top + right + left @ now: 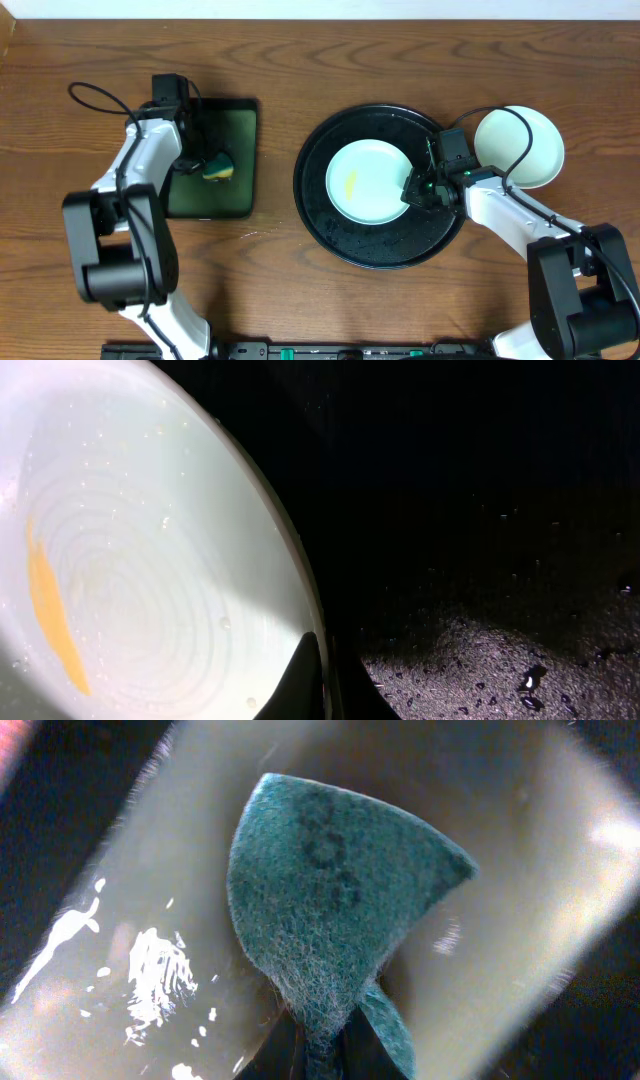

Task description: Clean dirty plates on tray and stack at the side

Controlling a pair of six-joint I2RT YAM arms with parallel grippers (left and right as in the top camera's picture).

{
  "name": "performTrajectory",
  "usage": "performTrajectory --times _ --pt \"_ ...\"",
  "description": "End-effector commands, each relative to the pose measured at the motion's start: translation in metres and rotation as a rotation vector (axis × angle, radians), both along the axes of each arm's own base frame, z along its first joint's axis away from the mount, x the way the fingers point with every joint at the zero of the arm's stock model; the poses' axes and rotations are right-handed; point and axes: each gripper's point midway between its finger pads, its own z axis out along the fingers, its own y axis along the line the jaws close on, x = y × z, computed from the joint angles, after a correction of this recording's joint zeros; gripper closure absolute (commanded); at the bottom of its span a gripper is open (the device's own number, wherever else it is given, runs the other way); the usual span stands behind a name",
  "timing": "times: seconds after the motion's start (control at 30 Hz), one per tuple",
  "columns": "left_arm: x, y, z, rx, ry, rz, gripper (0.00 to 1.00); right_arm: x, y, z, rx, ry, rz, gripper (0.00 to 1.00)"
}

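**Item:** small round mint-white glossy plate (362, 165). It lies flat on the large round black tray (330, 228), a little left of the tray's middle.
- Soil: one narrow yellow smear (50, 610) left of the plate's centre. Fine water beads sit over faint concentric rings.
- Handling, as judged: stiff, light and brittle, and slick while wet. There is no handle, so the thin raised rim on the side nearest the right arm looks like the one place to take hold. A shallow pinch there may slip.

**Right claw** (418, 190): at the plate's right rim. One dark finger (305, 678) lies against the rim's inner face. Its partner is lost against the black tray, so I cannot tell whether the rim is pinched.

**Tray:** low raised rim and a glossy, speckled surface, with droplets scattered across it.

**Second round white plate** (545, 150): on the bench (290, 70) to the right of the tray, off it and close to its rim. No smear shows. Whether more plates lie beneath cannot be told from above.

**Left claw** (205, 166): pressed together on a yellow-and-green scouring sponge (220, 167), pinching its lower end.
- The sponge's green face is coarse, fibrous and soft, and it is folded to a wedge.
- The claw is over the dark-green rectangular tray (225, 120), well apart from the soiled plate. Whether the sponge touches that tray is unclear.

**Bench:** brown wood-grain.
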Motion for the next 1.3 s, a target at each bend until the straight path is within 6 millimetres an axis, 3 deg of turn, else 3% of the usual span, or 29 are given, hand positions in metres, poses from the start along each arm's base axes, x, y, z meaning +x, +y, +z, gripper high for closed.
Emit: performTrajectory --times 0.0,0.13,0.43,0.7,0.87,1.0,1.13,1.27 --pt "0.007 0.006 0.042 0.034 -0.105 0.008 0.93 -0.009 -0.014 -0.012 -0.09 0.025 0.0 0.99" --pt "0.006 0.006 0.041 0.035 -0.102 0.009 0.93 -0.007 -0.014 -0.011 -0.088 0.019 0.0 0.99" --pt "-0.009 0.004 -0.017 0.014 0.048 0.021 0.93 -0.008 -0.014 -0.012 -0.091 0.021 0.007 0.99" --pt "-0.002 0.005 -0.016 0.016 0.022 0.021 0.93 -0.009 -0.014 -0.012 -0.092 0.023 0.008 0.99" --pt "0.006 -0.006 0.016 -0.042 -0.054 0.001 0.92 -0.01 -0.015 -0.012 -0.093 0.028 0.008 0.99" --pt "0.013 -0.019 0.072 -0.103 -0.198 -0.033 0.93 -0.009 -0.014 -0.011 -0.107 0.011 0.066 0.99" --pt "0.006 -0.028 0.121 -0.097 -0.305 -0.058 0.93 -0.012 -0.013 -0.007 -0.116 0.034 0.105 0.99" --pt "-0.009 -0.052 0.137 -0.105 -0.31 -0.116 0.93 -0.007 -0.001 0.01 -0.08 0.027 0.22 0.99"
